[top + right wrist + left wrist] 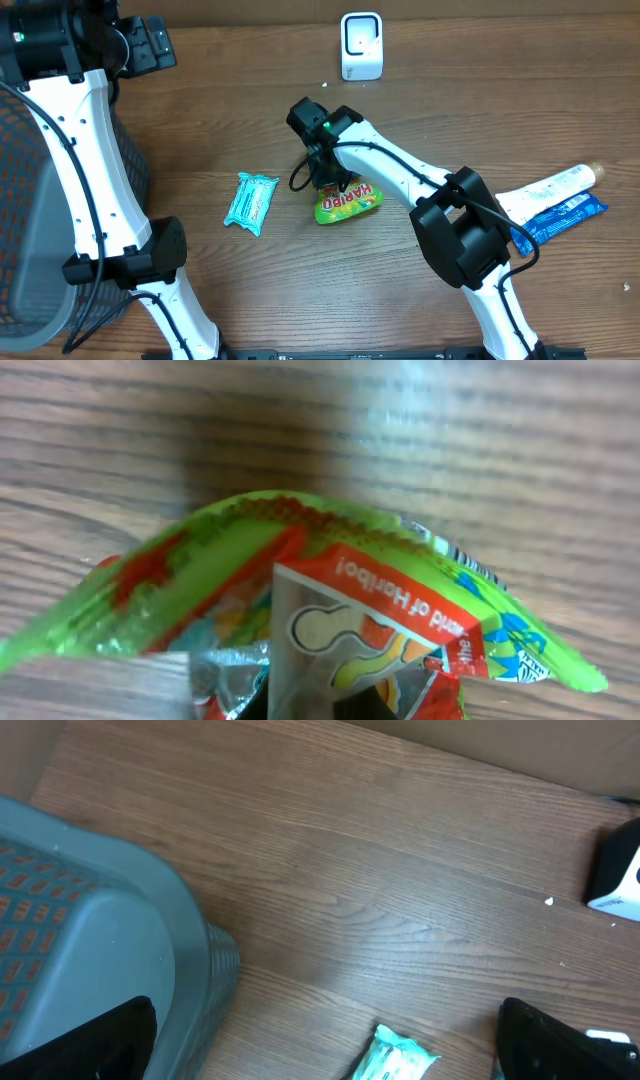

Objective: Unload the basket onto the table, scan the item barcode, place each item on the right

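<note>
1. The right gripper (330, 182) is down near the middle of the bench (250, 110), its jaws closed on the upper edge of the Haribo bag (349, 201). In the right wrist view the foil bows up into a ridge where it is pinched.
2. The bag appears to rest on the wood, so I judge the grasp made and the lift not yet begun.
3. The scanner (361, 45) stands upright at the far edge of the bench, well apart from the bag. Nothing is held before its window.
4. A small striped patch on the bag's right edge in the right wrist view may be part of the barcode. Too little of it shows to be sure which way the code faces.
5. The left gripper (150, 45) hangs wide open at the far left, beside the grey basket (30, 250), and holds nothing.
6. A teal packet (250, 202) lies just left of the bag without touching it. A toothpaste tube (550, 186) and a blue packet (566, 218) lie at the right edge.
7. What is left, in my judgement, is to raise the bag, carry it to the scanner and turn the code toward the window, so most of the task remains.
</note>
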